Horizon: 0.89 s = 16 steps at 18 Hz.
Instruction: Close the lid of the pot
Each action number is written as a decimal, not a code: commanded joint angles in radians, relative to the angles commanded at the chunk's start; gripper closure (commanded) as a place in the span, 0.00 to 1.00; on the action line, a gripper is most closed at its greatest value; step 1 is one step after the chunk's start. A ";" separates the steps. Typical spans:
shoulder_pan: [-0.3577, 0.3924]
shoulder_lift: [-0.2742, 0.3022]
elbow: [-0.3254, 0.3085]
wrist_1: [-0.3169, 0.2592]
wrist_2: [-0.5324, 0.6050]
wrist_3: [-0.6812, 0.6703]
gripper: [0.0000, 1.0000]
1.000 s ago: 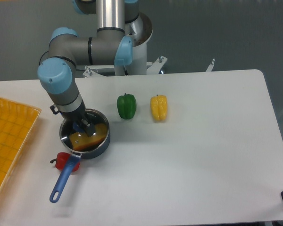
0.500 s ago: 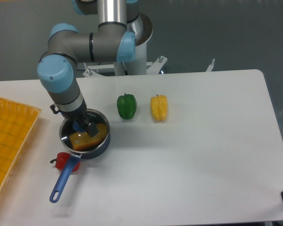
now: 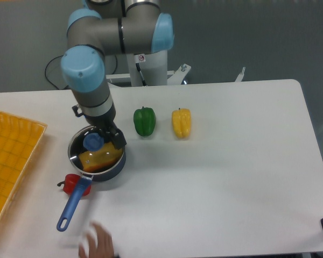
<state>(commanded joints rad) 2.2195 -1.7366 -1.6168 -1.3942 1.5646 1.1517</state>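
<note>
Yellow tray point(image 3: 11, 156): far left of the frame, gridded, cut off by the left edge, lying on the white table point(image 3: 231, 177).
Red item point(image 3: 71, 183): small and rounded, lower left, touching the left side of the pot's handle where it joins the bowl; what it is cannot be told.
Pot point(image 3: 97, 154): small round black saucepan, left of centre, upright on the table; its long blue handle point(image 3: 72, 205) runs down and to the left.
Pot contents: an orange-yellow block point(image 3: 100, 157) shows inside, with a blue knob point(image 3: 92, 142) at the upper left of the bowl.
Lid point(image 3: 83, 144): clear glass, hard to make out; it appears to sit over the pot with the blue knob at its middle, but its rim cannot be traced for certain.
Hand point(image 3: 98, 244): blurred, at the bottom edge, below and right of the handle's tip, apart from it.
Gripper point(image 3: 114, 141): at the pot's upper right rim, just right of the blue knob, hanging from the grey and pale blue arm point(image 3: 91, 80) that comes down from the upper left; whether its fingers are spread or closed cannot be told.
Green pepper point(image 3: 144, 121): upright, centre-left, near the pot's upper right.
Yellow pepper point(image 3: 181, 123): just right of the green pepper, not touching it.
</note>
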 joint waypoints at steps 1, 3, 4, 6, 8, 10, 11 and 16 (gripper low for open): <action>0.018 0.012 -0.002 -0.015 -0.002 0.040 0.00; 0.096 0.075 -0.002 -0.104 -0.003 0.205 0.00; 0.107 0.084 -0.002 -0.115 -0.002 0.224 0.00; 0.123 0.109 -0.006 -0.134 0.005 0.252 0.00; 0.144 0.135 -0.017 -0.140 0.020 0.310 0.00; 0.179 0.164 -0.028 -0.167 0.021 0.383 0.00; 0.202 0.173 -0.028 -0.184 0.021 0.413 0.00; 0.242 0.218 -0.043 -0.224 0.023 0.473 0.00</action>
<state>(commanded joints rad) 2.4619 -1.5188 -1.6597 -1.6182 1.5877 1.6243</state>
